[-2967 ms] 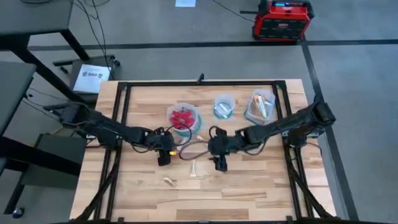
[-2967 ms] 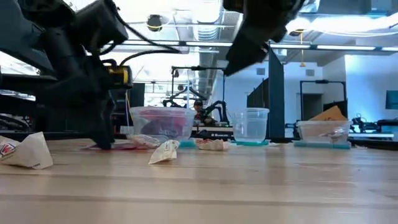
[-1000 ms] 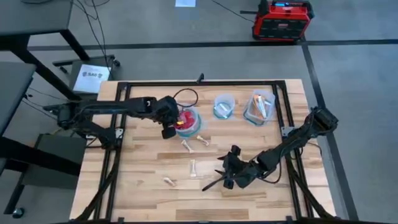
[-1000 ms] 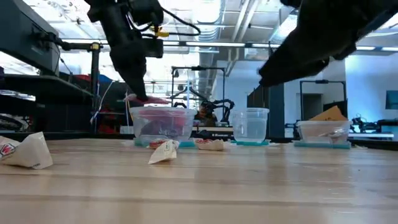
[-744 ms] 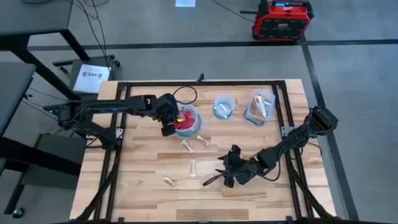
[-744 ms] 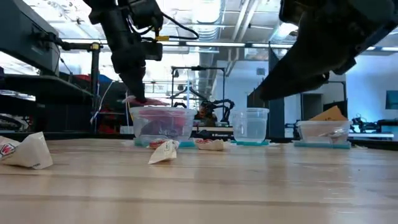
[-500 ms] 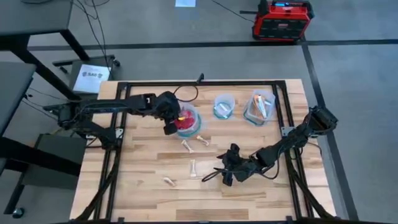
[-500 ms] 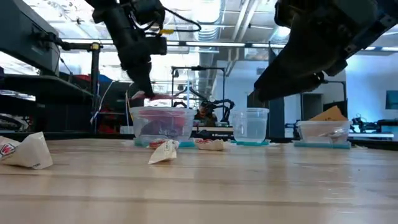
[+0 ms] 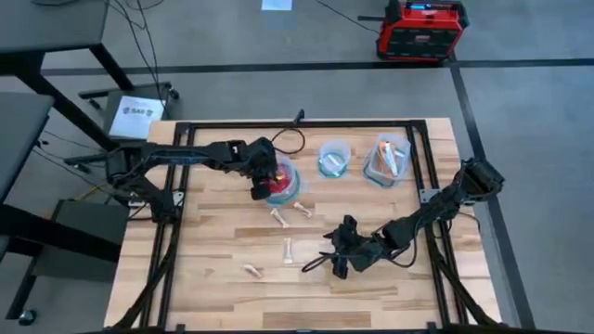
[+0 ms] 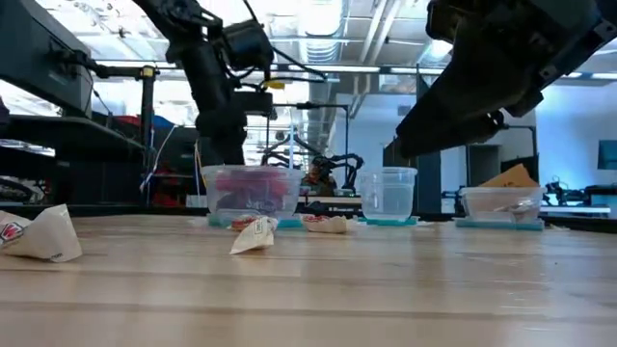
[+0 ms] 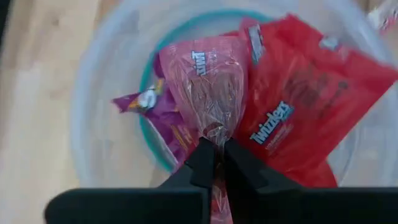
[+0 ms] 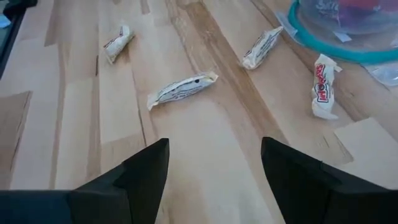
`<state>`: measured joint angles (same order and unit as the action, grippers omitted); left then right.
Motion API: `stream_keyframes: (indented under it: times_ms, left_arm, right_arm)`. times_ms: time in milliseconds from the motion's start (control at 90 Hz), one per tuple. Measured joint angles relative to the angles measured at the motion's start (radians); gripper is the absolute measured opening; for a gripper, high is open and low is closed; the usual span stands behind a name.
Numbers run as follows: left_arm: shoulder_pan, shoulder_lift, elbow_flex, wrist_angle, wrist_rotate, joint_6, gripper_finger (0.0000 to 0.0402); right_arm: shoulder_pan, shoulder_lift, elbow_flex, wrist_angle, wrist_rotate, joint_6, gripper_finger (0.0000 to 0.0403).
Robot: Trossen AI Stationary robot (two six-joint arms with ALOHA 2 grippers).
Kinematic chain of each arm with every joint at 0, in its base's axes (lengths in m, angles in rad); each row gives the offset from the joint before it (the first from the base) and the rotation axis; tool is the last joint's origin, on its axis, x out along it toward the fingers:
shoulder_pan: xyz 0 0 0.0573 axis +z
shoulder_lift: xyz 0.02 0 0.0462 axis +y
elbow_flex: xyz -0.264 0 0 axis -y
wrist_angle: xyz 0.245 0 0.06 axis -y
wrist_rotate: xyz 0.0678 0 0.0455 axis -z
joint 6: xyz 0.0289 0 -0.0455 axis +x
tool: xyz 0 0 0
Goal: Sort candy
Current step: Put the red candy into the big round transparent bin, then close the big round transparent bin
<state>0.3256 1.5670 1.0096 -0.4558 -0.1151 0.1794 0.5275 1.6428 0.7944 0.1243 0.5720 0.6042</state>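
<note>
The left tool (image 9: 264, 182) hung over the red-filled tub (image 9: 290, 186) at the upper middle of the high view, its fingers (image 11: 200, 163) pinched shut on the twisted end of a pink packet (image 11: 206, 81). That packet dangled inside the tub above a red packet (image 11: 292, 106) and a purple packet (image 11: 158, 112) lying at the bottom.

The right tool (image 9: 320, 262) was low over the bench (image 9: 213, 288), just right of centre in the lower half of the high view, its fingers (image 12: 143, 171) spread wide and holding nothing.

Four pale candies lay loose on the bench. Two sat just below the red-filled tub in the high view, one (image 9: 277, 215) to the left of the other (image 9: 303, 210). A third (image 9: 288, 250) lay lower, left of the right tool, and a fourth (image 9: 252, 270) lower left again.

A round tub (image 9: 334, 158) with pale wrappers stood right of the red-filled one at the top of the bench. Further right, a square tub (image 9: 388, 160) held orange-white bars.
</note>
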Motion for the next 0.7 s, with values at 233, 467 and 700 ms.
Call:
stream_keyframes:
  times_ms: [233, 467, 700]
  left_arm:
    - [0.0, -0.003, 0.038, -0.015, 0.001, 0.013, 0.0084]
    - [-0.029, -0.031, 0.209, -0.255, -0.045, -0.025, 0.0125]
    - [-0.121, -0.194, 0.22, -0.361, -0.165, -0.077, 0.0121]
  right_arm:
    - [0.002, 0.0, 0.0, 0.005, -0.001, -0.001, 0.024]
    - [0.001, 0.0, 0.0, 0.004, -0.001, -0.003, 0.024]
    - [-0.001, 0.0, 0.0, 0.004, 0.001, -0.01, 0.024]
